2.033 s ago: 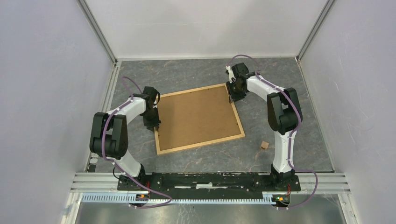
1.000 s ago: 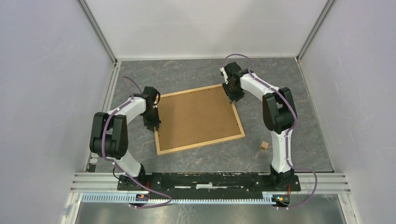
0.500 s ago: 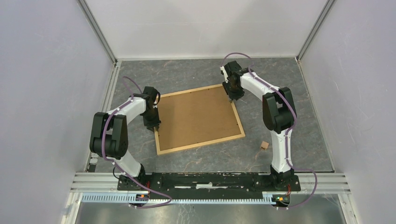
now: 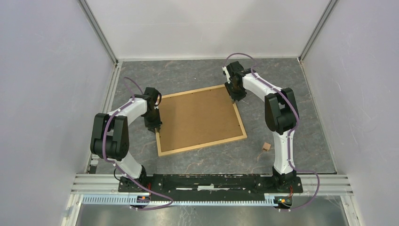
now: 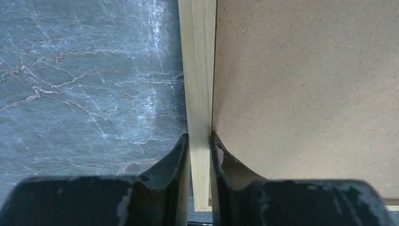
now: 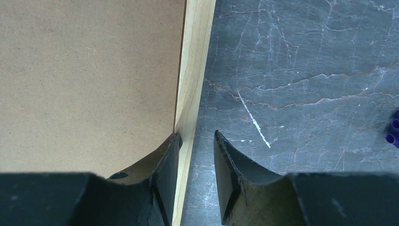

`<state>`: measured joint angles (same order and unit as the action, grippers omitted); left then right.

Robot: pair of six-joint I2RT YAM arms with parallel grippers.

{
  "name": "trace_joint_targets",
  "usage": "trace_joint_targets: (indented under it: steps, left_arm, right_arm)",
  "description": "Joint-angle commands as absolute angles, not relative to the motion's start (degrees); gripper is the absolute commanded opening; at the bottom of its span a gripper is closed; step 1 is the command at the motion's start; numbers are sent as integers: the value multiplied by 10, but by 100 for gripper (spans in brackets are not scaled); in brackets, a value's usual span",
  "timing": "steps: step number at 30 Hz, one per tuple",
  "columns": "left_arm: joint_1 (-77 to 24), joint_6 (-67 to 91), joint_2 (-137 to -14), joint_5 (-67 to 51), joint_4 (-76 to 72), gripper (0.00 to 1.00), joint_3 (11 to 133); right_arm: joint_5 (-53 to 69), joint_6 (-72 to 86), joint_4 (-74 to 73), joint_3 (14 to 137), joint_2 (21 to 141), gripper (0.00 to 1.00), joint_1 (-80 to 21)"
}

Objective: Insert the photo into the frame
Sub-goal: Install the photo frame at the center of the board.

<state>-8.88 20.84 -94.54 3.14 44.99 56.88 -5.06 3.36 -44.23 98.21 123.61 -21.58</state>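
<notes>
The frame (image 4: 202, 145) lies flat on the marble table with its brown fibreboard back up. My left gripper (image 4: 157, 126) is at the left side, near the front corner. It is shut on the light wood strip (image 5: 196, 70), one finger outside it and one on the board side (image 5: 199, 137). My right gripper (image 4: 234, 98) straddles the right strip (image 6: 195, 56) near the far corner. It is open (image 6: 196, 134): the inner finger touches the strip, and the outer finger stands apart from it over bare marble. The photo is hidden.
A small wooden block (image 4: 266, 147) lies on the table right of the frame's near right corner. A dark blue plastic piece with round openings shows at the right edge of the right wrist view. Grey walls and aluminium rails (image 4: 111, 89) enclose the table.
The right arm moved a little left and farther along the frame's right strip toward the far corner, then held. The left arm and the frame have stayed put.
</notes>
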Motion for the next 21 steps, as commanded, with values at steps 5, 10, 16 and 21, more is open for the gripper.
trace_joint_targets:
  steps: [5, 10, 16, 21]
  left_arm:
    - [-92, 189, -942, 48, 446, 2, 572]
    - [-92, 188, -941, 49, 446, 2, 571]
    - [-92, 188, -941, 49, 446, 2, 572]
    - [-93, 188, -939, 50, 446, 2, 572]
  right_arm:
    - [-62, 39, -426, 974, 1259, 39, -214]
    - [-75, 40, -425, 966, 1265, 38, -214]
    - [-89, 41, -423, 946, 1265, 38, -215]
    - [-97, 43, -410, 917, 1260, 38, -215]
